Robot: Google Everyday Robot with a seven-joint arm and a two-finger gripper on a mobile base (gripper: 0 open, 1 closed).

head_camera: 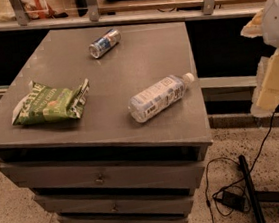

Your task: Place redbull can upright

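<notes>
Redbull can [104,43] lying flat; end effector [272,86] far right.

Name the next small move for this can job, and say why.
Probably carry the gripper, hanging beyond the right edge of the cabinet, toward the redbull can: it lies on its side near the far edge, ungrasped.

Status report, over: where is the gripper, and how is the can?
Gripper right of grey table, off it. Slim blue-and-silver metal redbull can on its side, far end. Clear plastic water bottle lying nearer the gripper.
</notes>
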